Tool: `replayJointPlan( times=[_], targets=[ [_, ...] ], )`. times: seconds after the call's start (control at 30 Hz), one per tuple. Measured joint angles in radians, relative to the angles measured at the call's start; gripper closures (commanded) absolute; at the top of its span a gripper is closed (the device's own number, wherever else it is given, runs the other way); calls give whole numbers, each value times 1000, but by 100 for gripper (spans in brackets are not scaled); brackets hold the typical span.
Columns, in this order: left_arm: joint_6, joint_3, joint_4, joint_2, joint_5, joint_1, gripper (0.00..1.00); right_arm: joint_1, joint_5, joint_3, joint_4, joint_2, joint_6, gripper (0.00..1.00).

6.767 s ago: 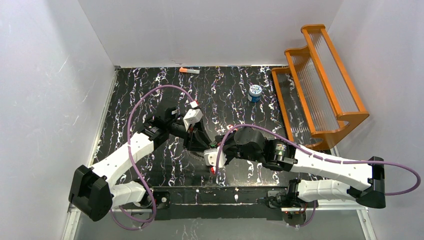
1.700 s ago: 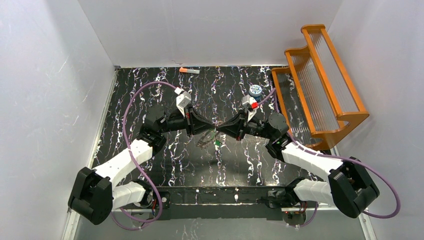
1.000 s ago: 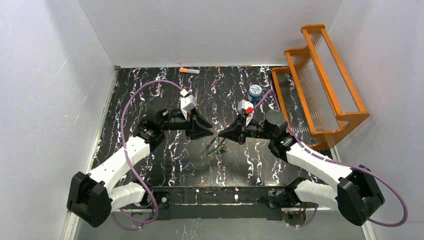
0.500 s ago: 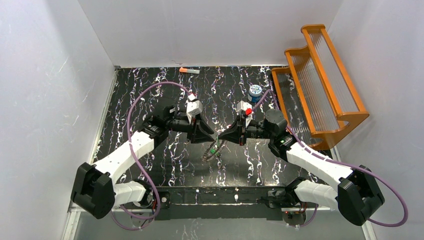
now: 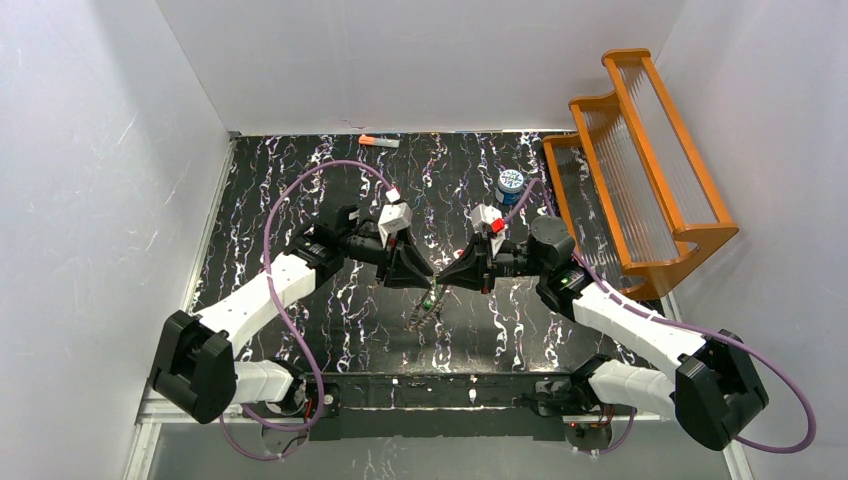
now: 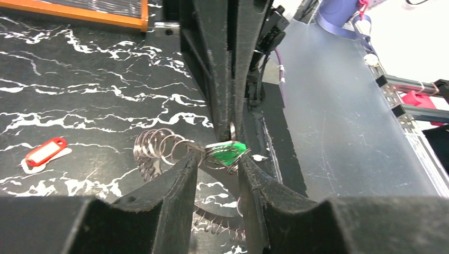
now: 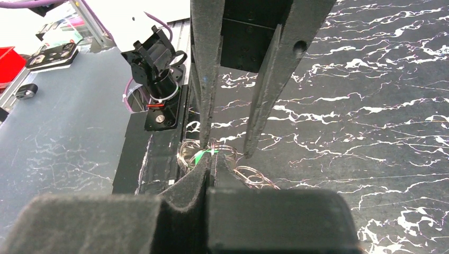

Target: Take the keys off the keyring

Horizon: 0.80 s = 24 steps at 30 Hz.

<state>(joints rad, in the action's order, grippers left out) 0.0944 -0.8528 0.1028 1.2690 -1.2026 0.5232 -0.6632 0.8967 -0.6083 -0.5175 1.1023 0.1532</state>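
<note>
Red key (image 6: pixel 45 152) off, lying on table (image 6: pixel 79 79); green key (image 6: pixel 226 153) not yet off keyring (image 6: pixel 214 222), raised mid-table; R gripper (image 7: pixel 210 161) fingers pressed together, pinching it; L gripper (image 6: pixel 217 159) fingers spread round it; 2nd green unseen.

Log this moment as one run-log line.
left gripper: open, astride green key | right gripper: shut on keyring | red key: off, on table
</note>
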Motion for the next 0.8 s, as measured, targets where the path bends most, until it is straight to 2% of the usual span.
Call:
replayJointPlan(
  times=[0.43,0.8],
  targets=[
    [3,0,-16,-4,-44,22,100,1,48,-4,23,-2,-1,99],
    [-8,0,-22,-16,-30,31,100,0,22,-7,56,-8,-28,99]
  ],
)
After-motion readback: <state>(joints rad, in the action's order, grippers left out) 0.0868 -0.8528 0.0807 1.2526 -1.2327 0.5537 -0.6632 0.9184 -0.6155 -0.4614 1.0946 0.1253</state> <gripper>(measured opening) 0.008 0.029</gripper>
